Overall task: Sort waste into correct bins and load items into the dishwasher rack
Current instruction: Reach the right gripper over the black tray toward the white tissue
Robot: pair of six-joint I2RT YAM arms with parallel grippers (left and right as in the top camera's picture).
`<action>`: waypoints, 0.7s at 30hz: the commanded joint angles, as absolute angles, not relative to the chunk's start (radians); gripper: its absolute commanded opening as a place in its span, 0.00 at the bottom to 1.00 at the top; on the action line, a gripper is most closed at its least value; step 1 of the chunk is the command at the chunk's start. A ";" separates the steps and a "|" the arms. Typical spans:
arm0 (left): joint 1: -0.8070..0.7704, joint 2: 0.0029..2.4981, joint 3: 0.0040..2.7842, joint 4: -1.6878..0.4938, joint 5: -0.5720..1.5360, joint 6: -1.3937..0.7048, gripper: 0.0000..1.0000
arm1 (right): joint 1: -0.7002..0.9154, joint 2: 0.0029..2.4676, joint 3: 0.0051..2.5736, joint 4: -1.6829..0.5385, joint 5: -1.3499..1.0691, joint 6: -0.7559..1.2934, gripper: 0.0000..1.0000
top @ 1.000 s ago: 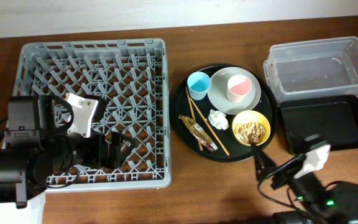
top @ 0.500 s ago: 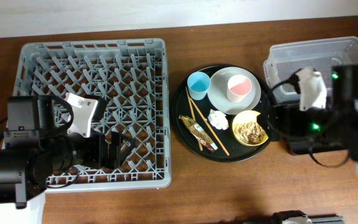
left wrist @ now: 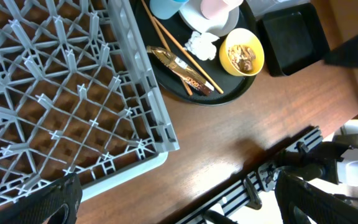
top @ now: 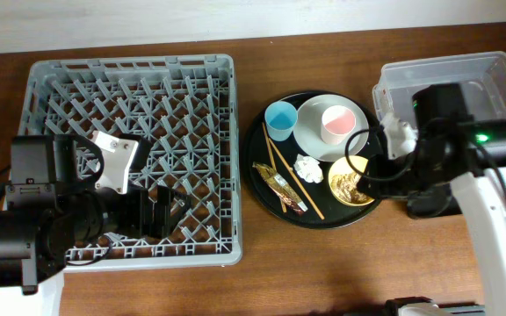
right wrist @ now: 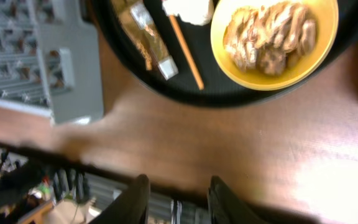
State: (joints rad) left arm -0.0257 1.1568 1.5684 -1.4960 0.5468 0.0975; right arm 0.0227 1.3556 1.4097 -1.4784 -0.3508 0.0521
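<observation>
Right gripper (right wrist: 179, 186) spread and empty (left gripper (top: 163, 211) too, over rack (top: 130, 96)) near yellow bowl (right wrist: 272, 82); clumsy rim pinch could spill food scraps (right wrist: 272, 40) onto round tray (top: 253, 145).

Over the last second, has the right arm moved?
Yes. The right arm came down toward the yellow bowl.
</observation>
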 commanded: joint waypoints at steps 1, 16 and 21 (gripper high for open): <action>-0.025 1.157 1.583 -1.494 0.561 0.099 0.99 | 0.072 1.354 1.284 -1.383 -0.356 0.068 0.37; -0.025 1.158 1.583 -1.494 0.561 0.099 0.99 | 0.489 1.502 1.240 -0.904 0.216 0.266 0.67; -0.025 1.158 1.583 -1.494 0.561 0.099 0.99 | 0.451 1.641 1.240 -0.846 0.233 0.281 0.72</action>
State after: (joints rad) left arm -0.0257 1.1568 1.5684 -1.4960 0.5472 0.0975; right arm 0.4736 1.5719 1.2377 -0.8509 0.1730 0.2588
